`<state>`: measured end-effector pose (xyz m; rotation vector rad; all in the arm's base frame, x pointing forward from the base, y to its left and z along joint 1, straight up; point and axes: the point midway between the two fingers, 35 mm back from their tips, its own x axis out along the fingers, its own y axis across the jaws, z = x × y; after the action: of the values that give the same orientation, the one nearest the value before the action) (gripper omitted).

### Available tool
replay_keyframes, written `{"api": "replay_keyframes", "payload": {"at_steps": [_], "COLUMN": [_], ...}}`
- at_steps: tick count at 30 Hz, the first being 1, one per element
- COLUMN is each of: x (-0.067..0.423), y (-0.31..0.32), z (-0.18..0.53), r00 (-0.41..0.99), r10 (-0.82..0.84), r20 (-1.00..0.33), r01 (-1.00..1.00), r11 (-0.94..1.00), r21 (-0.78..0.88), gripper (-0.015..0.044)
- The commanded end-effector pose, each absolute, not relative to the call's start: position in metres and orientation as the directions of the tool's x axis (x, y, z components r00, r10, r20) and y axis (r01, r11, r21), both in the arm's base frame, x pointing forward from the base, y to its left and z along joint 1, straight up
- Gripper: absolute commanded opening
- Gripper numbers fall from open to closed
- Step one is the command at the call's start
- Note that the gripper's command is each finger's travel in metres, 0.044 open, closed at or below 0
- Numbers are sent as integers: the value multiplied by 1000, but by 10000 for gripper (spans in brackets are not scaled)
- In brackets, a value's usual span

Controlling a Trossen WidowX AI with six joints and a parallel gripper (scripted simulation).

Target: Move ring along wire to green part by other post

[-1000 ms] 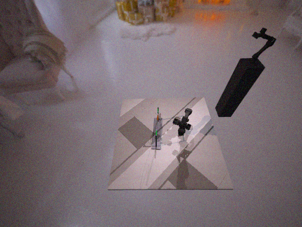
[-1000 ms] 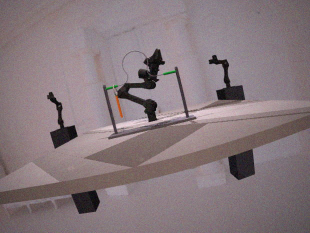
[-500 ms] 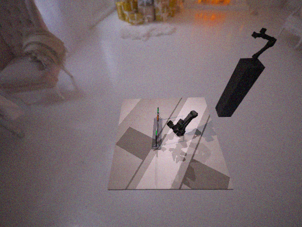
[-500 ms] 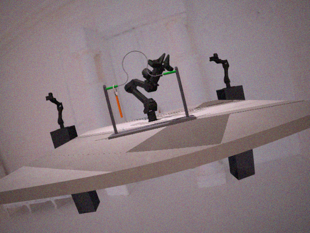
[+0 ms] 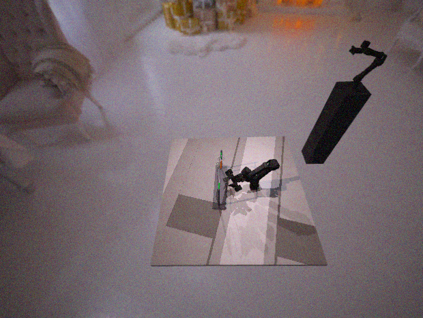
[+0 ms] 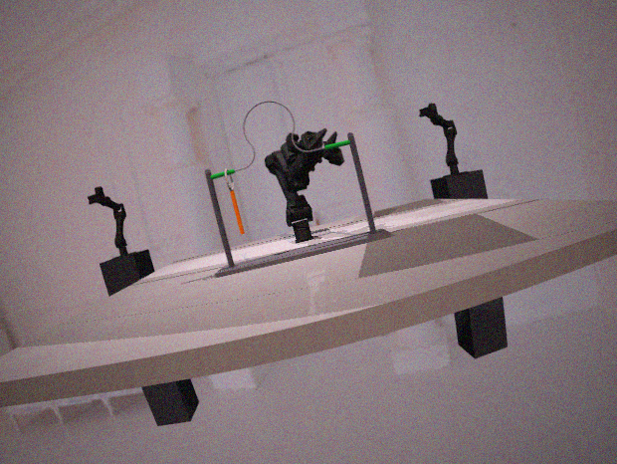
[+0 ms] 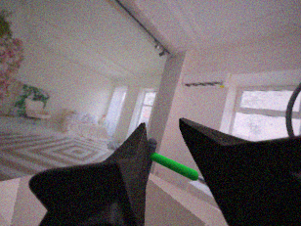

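The claw [image 5: 228, 181] [image 6: 329, 133] [image 7: 162, 124] stands parted, apparently near the far green end [image 5: 219, 185] [image 6: 337, 144] [image 7: 175, 166]; the orange handle [image 5: 221, 164] [image 6: 237, 211] (well away) hangs below the other.

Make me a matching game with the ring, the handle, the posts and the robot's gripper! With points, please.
Things:
1. ring [image 6: 228, 179]
2. handle [image 6: 237, 211]
3. posts [image 6: 219, 218] [image 6: 361, 184]
4. gripper [image 6: 329, 144]

Places, colours or states:
A. standing upright on a grey base
B. holding nothing, fingers apart
C. hanging on a green part of the wire
D. orange

Right pairs: 1-C, 2-D, 3-A, 4-B
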<state>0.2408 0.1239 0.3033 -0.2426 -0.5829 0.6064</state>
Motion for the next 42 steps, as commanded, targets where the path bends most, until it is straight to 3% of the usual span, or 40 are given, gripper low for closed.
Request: {"api": "replay_keyframes", "payload": {"at_steps": [1,20,42], "x": [261,287,221], "y": [105,-15,-125], "z": [274,179,98], "r00": [737,929,991], "r10": [579,364,83], "r20": [348,66,-104], "r01": [-442,-316,-98], "r11": [803,874,983], "r21": [-400,-370,-153], "gripper": [160,160,160]}}
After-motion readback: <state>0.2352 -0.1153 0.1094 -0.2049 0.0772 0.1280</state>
